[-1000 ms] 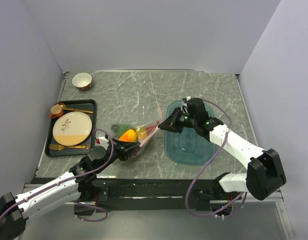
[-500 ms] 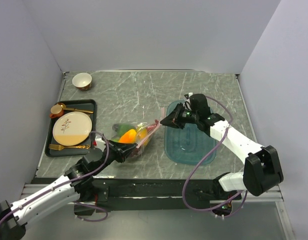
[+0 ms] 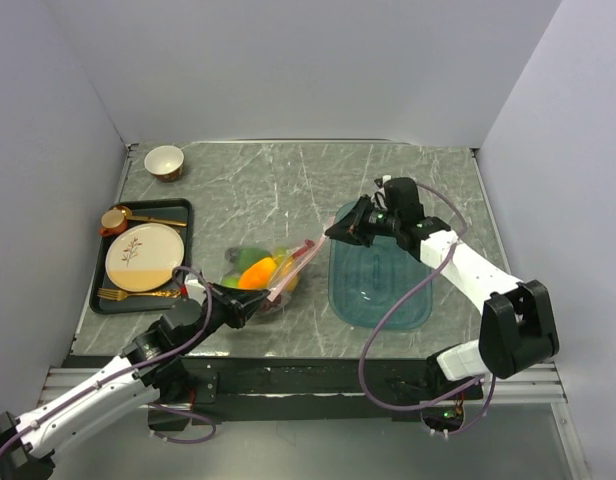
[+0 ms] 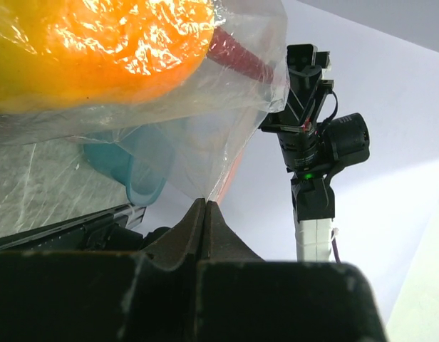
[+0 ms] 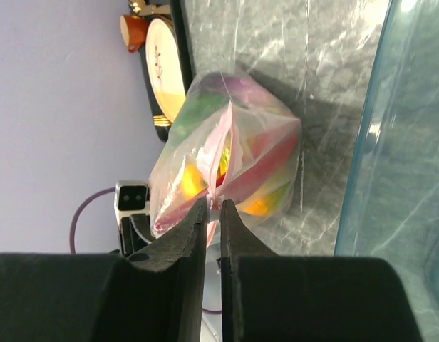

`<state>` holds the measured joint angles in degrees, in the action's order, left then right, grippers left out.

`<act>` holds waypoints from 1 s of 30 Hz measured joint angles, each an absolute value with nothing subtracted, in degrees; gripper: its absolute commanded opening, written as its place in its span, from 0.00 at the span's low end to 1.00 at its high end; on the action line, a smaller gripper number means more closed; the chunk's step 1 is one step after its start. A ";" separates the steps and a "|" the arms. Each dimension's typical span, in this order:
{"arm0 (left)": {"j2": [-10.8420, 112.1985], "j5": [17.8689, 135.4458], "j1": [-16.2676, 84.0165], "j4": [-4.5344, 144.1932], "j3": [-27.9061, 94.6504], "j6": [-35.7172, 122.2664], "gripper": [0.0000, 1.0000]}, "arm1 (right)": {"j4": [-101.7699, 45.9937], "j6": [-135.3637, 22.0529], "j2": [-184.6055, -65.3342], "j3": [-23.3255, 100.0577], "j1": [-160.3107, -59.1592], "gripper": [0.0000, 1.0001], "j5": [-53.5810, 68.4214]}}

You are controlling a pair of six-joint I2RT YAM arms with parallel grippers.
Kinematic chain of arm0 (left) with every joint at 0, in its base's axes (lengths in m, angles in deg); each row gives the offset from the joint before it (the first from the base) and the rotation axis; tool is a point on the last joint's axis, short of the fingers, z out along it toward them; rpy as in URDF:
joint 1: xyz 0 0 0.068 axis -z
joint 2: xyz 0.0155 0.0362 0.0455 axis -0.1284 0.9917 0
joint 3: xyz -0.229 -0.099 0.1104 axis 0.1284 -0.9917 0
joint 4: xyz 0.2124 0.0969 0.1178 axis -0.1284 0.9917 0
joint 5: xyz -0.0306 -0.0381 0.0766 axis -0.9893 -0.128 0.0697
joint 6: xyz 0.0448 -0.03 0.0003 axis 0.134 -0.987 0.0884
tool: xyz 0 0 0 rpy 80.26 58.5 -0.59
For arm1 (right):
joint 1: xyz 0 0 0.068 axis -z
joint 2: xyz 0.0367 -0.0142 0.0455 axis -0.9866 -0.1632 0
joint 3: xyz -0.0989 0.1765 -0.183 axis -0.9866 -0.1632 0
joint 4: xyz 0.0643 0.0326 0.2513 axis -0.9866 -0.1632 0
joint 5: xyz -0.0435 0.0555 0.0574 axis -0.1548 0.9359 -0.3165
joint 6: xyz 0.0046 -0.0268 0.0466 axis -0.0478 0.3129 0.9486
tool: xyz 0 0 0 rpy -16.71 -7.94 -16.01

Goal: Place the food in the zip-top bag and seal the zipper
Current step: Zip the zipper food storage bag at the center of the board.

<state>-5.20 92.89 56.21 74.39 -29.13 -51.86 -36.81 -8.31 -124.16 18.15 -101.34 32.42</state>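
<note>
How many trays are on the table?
2. A black tray sits on the left, holding a plate. A blue-green tray sits on the right. None seem hidden.

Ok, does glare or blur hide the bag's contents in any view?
Left wrist: bright glare on the zip-top bag speckles the orange fruit; the left gripper is dark, soft. Right wrist: bag sharp, the right gripper underexposed. Top external: even light, no blur.
</note>
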 measured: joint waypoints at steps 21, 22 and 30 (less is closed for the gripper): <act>-9.29 95.33 56.21 80.40 -28.16 -51.80 0.01 | -36.96 -11.20 -128.64 22.35 -96.73 0.00 33.34; -9.29 95.33 56.21 80.42 -28.16 -51.80 0.01 | -36.99 -11.37 -128.68 22.54 -96.73 0.00 33.45; -9.22 95.36 56.21 80.29 -28.16 -51.77 0.01 | -36.94 -12.10 -129.40 22.87 -96.44 0.05 34.17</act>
